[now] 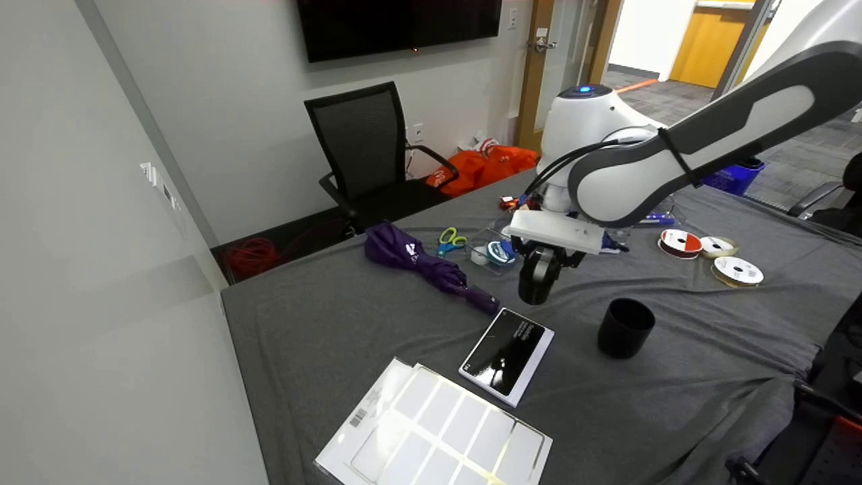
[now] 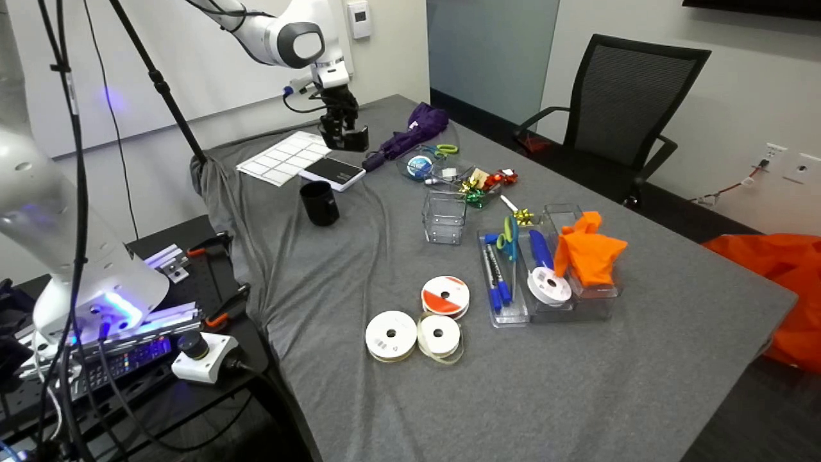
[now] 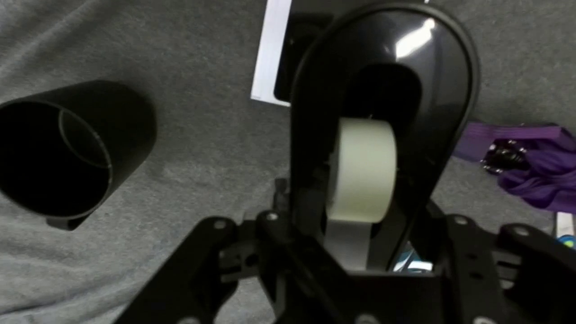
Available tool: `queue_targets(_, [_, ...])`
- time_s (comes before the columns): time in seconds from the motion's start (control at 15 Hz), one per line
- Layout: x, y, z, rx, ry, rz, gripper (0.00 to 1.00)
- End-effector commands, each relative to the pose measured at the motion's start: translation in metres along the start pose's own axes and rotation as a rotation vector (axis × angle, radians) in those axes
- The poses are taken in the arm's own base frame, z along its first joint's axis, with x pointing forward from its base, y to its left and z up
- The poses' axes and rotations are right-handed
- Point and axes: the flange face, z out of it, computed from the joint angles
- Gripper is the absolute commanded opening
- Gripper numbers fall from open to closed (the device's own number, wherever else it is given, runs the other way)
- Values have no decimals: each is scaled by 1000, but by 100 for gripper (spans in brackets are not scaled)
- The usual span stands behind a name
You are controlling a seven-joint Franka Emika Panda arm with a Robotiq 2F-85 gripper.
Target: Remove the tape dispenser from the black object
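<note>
The gripper [image 3: 355, 220] is clamped on the dispenser [image 3: 421, 128], aloft and off the slab [image 1: 508, 353]. In the wrist view the dispenser's long axis runs nearly vertical, leaning right; rounded end to the top, narrow end toward the gripper. A tape roll [image 3: 363, 171] sits inside. The mug [image 1: 623, 333] stands mouth up. Clear trays [image 2: 577, 312] hold markers [image 2: 495, 299], scissors [image 2: 512, 242], a spool [image 2: 550, 289] and orange cloth [image 2: 591, 255]. The umbrella [image 1: 434, 269] lies just beside the slab; grey cloth [image 1: 574, 345] shows between slab and mug.
</note>
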Motion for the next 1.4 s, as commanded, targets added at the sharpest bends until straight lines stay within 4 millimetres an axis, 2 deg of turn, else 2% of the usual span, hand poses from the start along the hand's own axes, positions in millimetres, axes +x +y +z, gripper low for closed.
queue_targets(0.0, [18,52,-23,-45,28,16,36])
queue_targets(0.07, [14,22,-7,-24,13,17,61])
queue_targets(0.27, [23,44,-13,-39,22,28,61])
queue_targets(0.53, [20,45,-13,-41,21,25,61])
queue_targets(0.6, [21,48,-14,-43,22,26,36])
queue_targets(0.73, [31,64,-14,-25,8,35,36])
queue_targets(1.0, [62,117,-15,-25,-54,21,36])
queue_targets(1.33, [95,183,-26,-21,-122,34,36])
